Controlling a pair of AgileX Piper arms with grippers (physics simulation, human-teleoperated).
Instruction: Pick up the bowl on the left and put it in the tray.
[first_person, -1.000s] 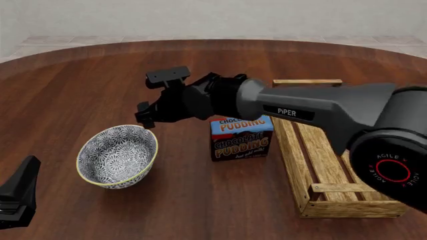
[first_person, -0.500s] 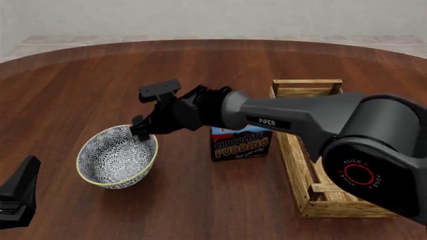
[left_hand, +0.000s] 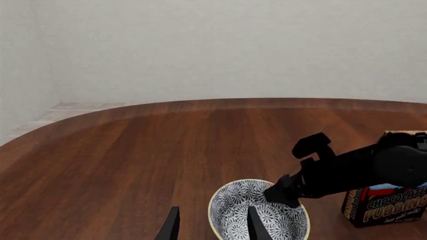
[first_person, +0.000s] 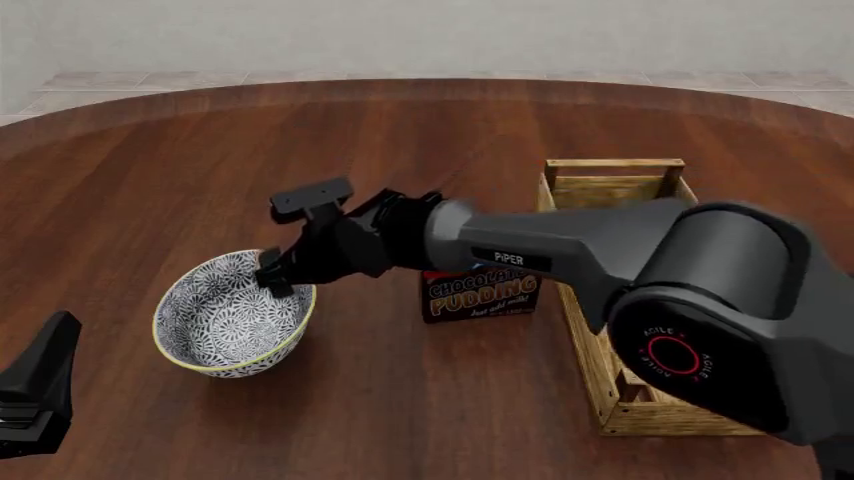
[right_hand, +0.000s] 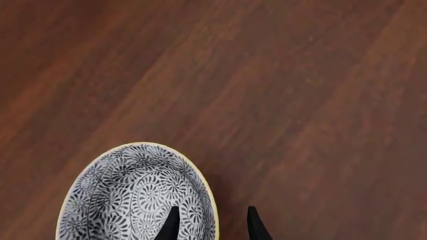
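The bowl (first_person: 234, 315), white with a dense blue-grey floral pattern and a cream rim, stands upright on the table at the left. My right arm reaches across from the right, and my right gripper (first_person: 276, 275) is down at the bowl's far right rim. In the right wrist view the bowl (right_hand: 127, 195) shows from above, and my right gripper (right_hand: 212, 225) is open, one finger inside the rim and one outside. My left gripper (left_hand: 212, 227) is open and holds nothing, low at the near left corner (first_person: 34, 400). The wooden tray (first_person: 614, 180) lies at the right, partly hidden by the arm.
A chocolate pudding box (first_person: 481, 290) stands between the bowl and the tray, just under my right forearm. In the left wrist view the bowl (left_hand: 280, 220), the right gripper (left_hand: 280, 192) and the pudding box (left_hand: 383, 205) all show ahead.
My right gripper has come down and to the left, from above the bowl's far side to its rim. The left arm and the bowl have not moved.
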